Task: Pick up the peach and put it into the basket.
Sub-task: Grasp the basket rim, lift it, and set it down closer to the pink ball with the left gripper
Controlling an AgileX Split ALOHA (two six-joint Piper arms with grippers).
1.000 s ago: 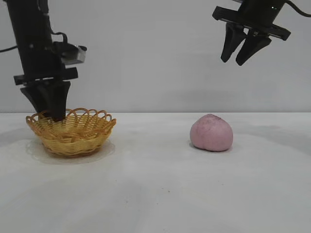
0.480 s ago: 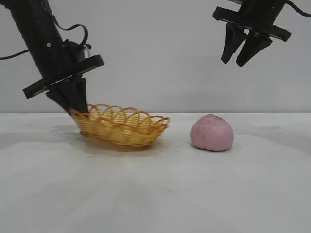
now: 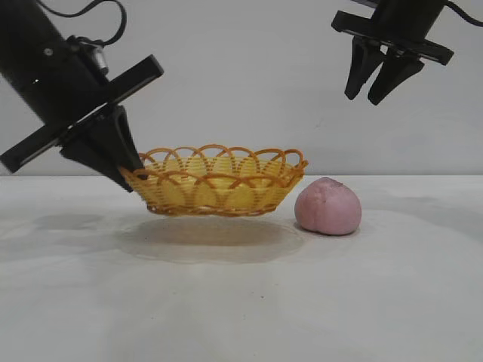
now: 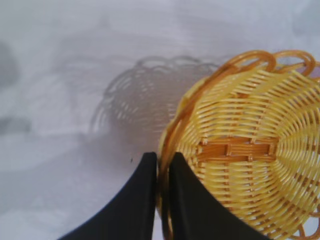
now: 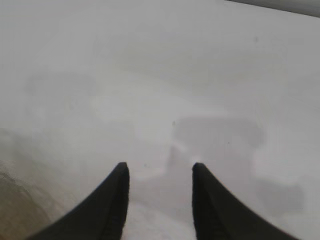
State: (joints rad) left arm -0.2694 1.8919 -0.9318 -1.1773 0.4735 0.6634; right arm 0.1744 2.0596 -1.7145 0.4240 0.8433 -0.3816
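The yellow-orange woven basket [image 3: 219,182] hangs a little above the white table, its right rim close beside the peach. My left gripper [image 3: 132,177] is shut on the basket's left rim and holds it up. In the left wrist view my left gripper [image 4: 163,160] pinches the rim of the basket [image 4: 250,165], whose inside is empty. The pink-mauve peach [image 3: 328,207] rests on the table right of the basket. My right gripper [image 3: 370,94] is open and empty, high above and to the right of the peach. In the right wrist view my right gripper [image 5: 159,170] sees mostly bare table.
The white table [image 3: 241,302] runs across the whole view with a grey wall behind. The basket's shadow [image 3: 207,237] lies on the table under it.
My left gripper has lifted the basket off the table and carried it right, from the far left to beside the peach. The right arm and the peach have not moved.
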